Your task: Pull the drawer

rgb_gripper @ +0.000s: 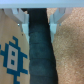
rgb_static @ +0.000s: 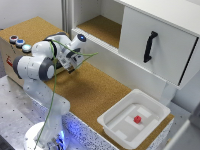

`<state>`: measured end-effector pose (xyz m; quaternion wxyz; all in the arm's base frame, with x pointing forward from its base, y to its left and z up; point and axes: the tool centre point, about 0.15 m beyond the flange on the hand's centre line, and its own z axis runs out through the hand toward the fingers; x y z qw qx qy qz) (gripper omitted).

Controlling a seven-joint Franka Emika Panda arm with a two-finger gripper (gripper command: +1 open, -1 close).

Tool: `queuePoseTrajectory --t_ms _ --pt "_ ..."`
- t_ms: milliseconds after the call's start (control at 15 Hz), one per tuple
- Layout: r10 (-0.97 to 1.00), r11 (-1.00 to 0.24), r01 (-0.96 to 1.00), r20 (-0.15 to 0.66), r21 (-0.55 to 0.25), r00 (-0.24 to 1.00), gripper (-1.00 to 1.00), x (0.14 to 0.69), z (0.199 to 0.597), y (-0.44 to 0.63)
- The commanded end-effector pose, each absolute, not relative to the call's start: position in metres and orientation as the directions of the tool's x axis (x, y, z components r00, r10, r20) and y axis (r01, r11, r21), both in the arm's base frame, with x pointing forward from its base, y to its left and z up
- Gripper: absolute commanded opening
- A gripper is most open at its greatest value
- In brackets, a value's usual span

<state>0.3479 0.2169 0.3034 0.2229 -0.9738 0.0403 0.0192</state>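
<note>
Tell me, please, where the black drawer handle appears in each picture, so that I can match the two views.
Exterior view: the black handle is on the wooden box's drawer, toward the exterior view's left, at the gripper.
Wrist view: a dark band runs down the centre; whether it is the handle cannot be determined.
Shared landmark: the cork surface appears in both.

The pincer (rgb_static: 71,67) is largely masked by the arm's own wrist in the exterior view; jaw spacing cannot be read there. In the wrist view only the pincer's pale fingers (rgb_gripper: 20,19) show, cut off by the picture's edge, and the frame is heavily blurred. A dark band (rgb_gripper: 40,47) fills the centre; its identity cannot be determined. The drawer (rgb_static: 156,44) is at the exterior view's left, partly behind the arm. The small red object (rgb_static: 137,119) in the white tray (rgb_static: 114,126) is too small to identify.
</note>
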Motion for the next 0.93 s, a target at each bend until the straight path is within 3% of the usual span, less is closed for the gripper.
queuePoseTrajectory --t_ms 0,533,600,867 --pt "-0.106 -0.889 -0.114 -0.043 -0.442 0.993 -1.00 0.341 0.269 0.173" --pt "-0.216 -0.884 -0.221 -0.060 -0.412 0.975 -1.00 0.353 0.262 0.131" --pt "-0.223 -0.886 -0.226 -0.056 -0.404 0.973 1.00 0.353 0.264 0.130" --pt "-0.250 -0.887 -0.245 -0.037 -0.390 0.967 1.00 0.350 0.276 0.122"
